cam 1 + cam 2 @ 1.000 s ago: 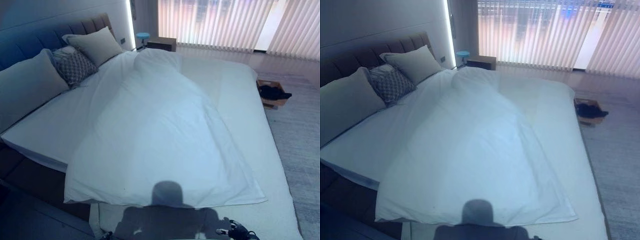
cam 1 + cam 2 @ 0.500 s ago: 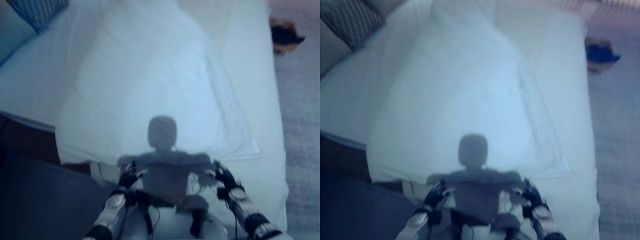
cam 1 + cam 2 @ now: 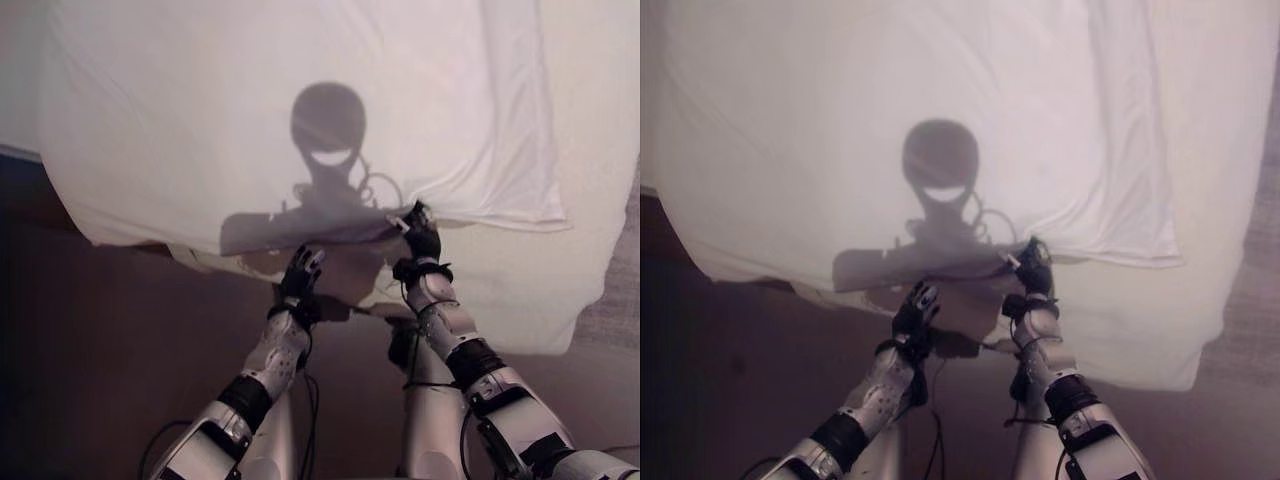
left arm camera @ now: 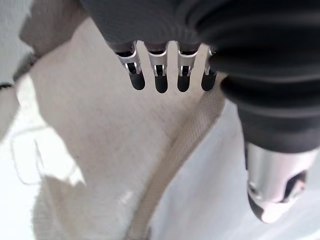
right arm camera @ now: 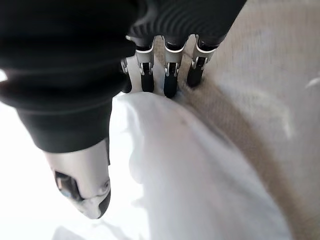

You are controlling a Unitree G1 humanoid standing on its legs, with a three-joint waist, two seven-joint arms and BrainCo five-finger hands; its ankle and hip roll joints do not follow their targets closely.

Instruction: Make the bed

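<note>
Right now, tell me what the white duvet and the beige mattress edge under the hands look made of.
White duvet: thin woven cloth, likely cotton, matte; it creases softly and drapes. Beige mattress edge: coarser woven fabric with a raised piped seam. Left hand and right hand hover there.

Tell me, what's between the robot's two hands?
Shaded beige mattress side below the white duvet's edge, nothing else, between left hand and right hand, in the left eye view.

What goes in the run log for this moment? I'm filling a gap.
stage: reaching for duvet foot edge | left hand: open, short of edge | right hand: open, fingertips at edge | bed: unmade
</note>
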